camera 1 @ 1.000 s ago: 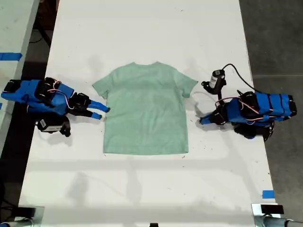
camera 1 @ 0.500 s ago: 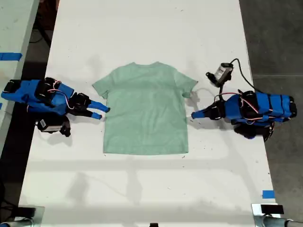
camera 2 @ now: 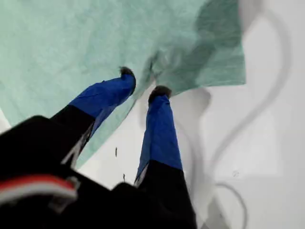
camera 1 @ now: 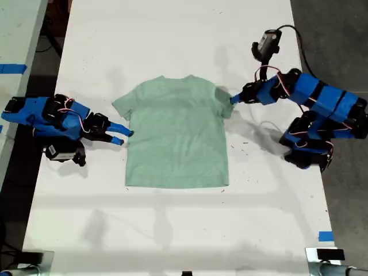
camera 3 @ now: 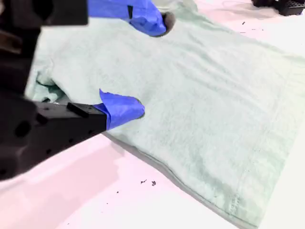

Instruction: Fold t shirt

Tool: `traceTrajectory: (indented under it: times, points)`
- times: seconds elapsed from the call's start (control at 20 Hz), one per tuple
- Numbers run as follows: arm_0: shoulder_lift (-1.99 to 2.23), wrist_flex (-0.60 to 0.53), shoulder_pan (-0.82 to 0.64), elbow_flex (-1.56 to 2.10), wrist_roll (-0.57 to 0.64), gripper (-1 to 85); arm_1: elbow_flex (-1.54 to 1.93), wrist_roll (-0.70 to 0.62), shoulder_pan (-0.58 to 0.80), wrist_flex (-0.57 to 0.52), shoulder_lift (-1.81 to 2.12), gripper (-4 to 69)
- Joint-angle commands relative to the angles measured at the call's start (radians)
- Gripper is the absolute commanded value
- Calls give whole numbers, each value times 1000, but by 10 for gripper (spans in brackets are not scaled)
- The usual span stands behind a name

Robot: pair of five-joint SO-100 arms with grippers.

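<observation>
The t shirt (camera 1: 176, 133) lies flat on the table (camera 1: 172, 34), collar toward the exterior view's top, long axis collar to hem. My first tool (camera 2: 143, 86), slightly parted, reaches one sleeve. My second tool (camera 3: 143, 64), jaws apart, straddles the other sleeve, gripping nothing.

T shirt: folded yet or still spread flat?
Spread flat. In the exterior view the t shirt lies open on the table, both sleeves out, hem straight, no fold started.
</observation>
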Motion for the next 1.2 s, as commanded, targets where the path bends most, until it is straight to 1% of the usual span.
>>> traceTrajectory:
  times: [0.0,0.05,0.1,0.15,0.25,0.3,0.5,0.6,0.65,0.7,0.75,1.0,1.1,1.15]
  points:
    - [6,-9,8,43,-9,242,-221,-61,156,87,-173,199]
    - [6,-9,8,43,-9,242,-278,-55,183,129,-318,228]
    - [6,-9,8,43,-9,242,-298,-44,195,126,-434,234]
    - [6,-9,8,43,-9,242,-276,-17,204,84,-502,242]
    - [6,-9,8,43,-9,242,-126,49,212,-107,-517,237]
    - [6,-9,8,43,-9,242,-74,81,204,-183,-517,236]
    - [6,-9,8,43,-9,242,67,198,158,-345,-460,229]
    - [6,-9,8,43,-9,242,144,209,173,-414,-430,204]
    - [6,-9,8,43,-9,242,158,201,183,-426,-426,161]
    - [6,-9,8,43,-9,242,163,189,186,-436,-423,83]
    - [6,-9,8,43,-9,242,163,181,186,-437,-422,19]
    - [6,-9,8,43,-9,242,124,147,173,-425,-422,19]
    - [6,-9,8,43,-9,242,95,140,173,-391,-422,19]
    - [6,-9,8,43,-9,242,72,137,172,-357,-422,45]
